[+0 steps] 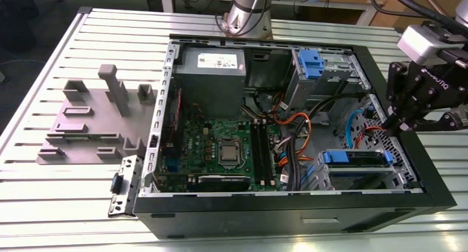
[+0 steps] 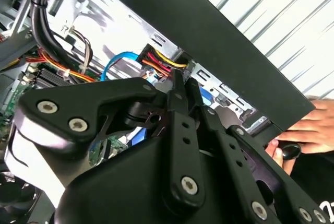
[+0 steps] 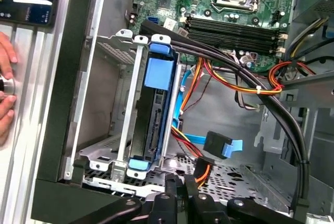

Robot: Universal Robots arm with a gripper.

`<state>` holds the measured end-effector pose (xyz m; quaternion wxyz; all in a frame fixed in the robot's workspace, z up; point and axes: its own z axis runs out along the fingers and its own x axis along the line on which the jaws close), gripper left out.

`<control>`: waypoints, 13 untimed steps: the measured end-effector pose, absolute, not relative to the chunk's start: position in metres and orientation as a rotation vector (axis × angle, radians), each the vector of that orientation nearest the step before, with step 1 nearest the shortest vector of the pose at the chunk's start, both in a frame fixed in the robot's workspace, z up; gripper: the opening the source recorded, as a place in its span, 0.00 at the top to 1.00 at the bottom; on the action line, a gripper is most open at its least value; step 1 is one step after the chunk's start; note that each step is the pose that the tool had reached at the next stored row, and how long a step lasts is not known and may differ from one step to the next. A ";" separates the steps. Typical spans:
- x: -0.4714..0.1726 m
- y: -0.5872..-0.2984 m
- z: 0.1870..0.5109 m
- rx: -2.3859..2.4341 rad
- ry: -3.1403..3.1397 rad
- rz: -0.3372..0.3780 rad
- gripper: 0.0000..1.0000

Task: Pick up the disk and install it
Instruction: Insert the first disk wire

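Note:
The disk (image 1: 355, 158) sits in the drive cage at the front corner of the open computer case (image 1: 292, 211), on the exterior view's right. Its blue rail faces up. In the first wrist view the disk (image 3: 152, 122) stands on edge between the cage's metal walls, with a blue rail (image 3: 157, 71) across its end. My gripper (image 1: 403, 126) hangs just outside the case's wall, beside the cage and apart from the disk. Its fingers (image 3: 180, 186) are shut with nothing between them, and the second wrist view shows the same fingers (image 2: 183, 91) pressed together.
A grey slotted holder block (image 1: 91, 123) lies on the slatted table left of the case. Another blue plastic part (image 1: 310, 63) sits in the upper bay. Loose cables (image 3: 240, 85) and a blue connector (image 3: 223, 144) cross the case floor. A person's hand (image 2: 308, 125) rests outside the case.

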<state>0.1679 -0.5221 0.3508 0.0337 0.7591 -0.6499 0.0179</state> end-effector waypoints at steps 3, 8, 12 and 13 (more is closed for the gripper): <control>0.168 -0.522 0.350 2.327 -1.993 0.068 0.75; 0.168 -0.522 0.348 2.315 -1.983 0.087 0.75; 0.169 -0.522 0.348 2.315 -1.983 0.087 0.82; 0.169 -0.522 0.347 2.316 -1.983 0.086 0.83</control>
